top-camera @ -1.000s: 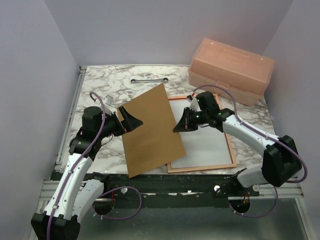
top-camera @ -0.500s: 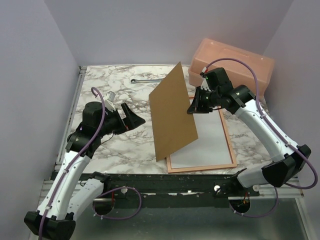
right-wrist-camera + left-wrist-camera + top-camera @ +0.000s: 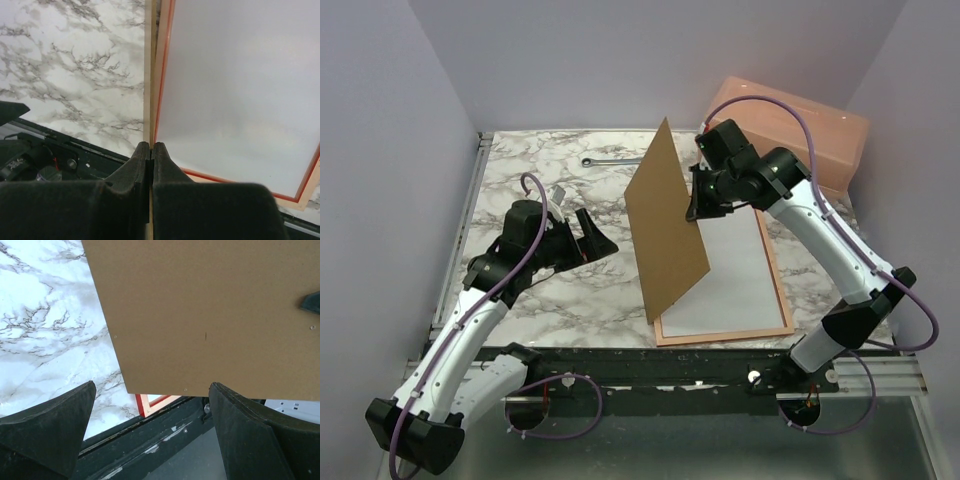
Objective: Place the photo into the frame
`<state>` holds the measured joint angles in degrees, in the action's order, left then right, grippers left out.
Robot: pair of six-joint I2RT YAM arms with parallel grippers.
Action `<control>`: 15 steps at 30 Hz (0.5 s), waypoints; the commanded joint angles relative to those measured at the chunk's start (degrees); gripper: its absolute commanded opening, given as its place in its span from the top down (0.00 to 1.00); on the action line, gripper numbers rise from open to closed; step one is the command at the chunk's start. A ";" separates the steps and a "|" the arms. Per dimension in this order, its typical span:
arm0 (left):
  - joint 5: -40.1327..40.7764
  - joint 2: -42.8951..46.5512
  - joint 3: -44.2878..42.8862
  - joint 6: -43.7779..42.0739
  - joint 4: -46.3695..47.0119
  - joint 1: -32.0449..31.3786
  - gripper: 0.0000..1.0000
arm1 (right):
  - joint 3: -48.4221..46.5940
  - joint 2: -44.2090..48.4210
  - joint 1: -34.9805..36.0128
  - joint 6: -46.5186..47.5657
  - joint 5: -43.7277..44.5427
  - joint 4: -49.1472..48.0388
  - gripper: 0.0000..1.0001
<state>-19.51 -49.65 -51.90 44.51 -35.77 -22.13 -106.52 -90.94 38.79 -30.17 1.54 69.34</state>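
Lying flat on the tabletop [image 3: 520, 180] in the top view, the frame [image 3: 724, 338] shows its pale wood-orange back around a grey sheet [image 3: 730, 270], perhaps the photo; that cannot be told. A brown backing board [image 3: 668, 225] stands tilted at its left side, pinched by the right gripper [image 3: 692, 205]. Left wrist view: the left gripper [image 3: 152, 384] gapes wide, empty; a red frame edge shows. Right wrist view: 2 fingers [image 3: 135, 170] clamp the board's thin edge.

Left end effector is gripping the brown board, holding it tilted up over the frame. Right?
No: the right end effector grips the brown board, tilted up over the frame; the left end effector stands open, clear of it. The top view shows this.
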 commanded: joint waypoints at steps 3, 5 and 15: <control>2.41 -0.10 -1.93 0.47 -0.86 -0.81 0.01 | -4.90 -4.59 6.29 -0.40 4.61 3.17 0.97; 2.53 0.11 -2.14 0.23 -1.09 -0.81 0.01 | -6.10 -5.10 6.81 -0.35 3.86 2.71 0.94; 0.77 0.70 -1.21 1.07 0.58 -0.81 0.01 | -4.55 -4.10 7.80 -0.79 -9.97 -7.14 0.56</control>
<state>-18.44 -49.78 -52.10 44.66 -36.14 -22.63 -111.92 -95.29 45.78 -30.46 -0.64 67.92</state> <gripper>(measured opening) 0.985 0.391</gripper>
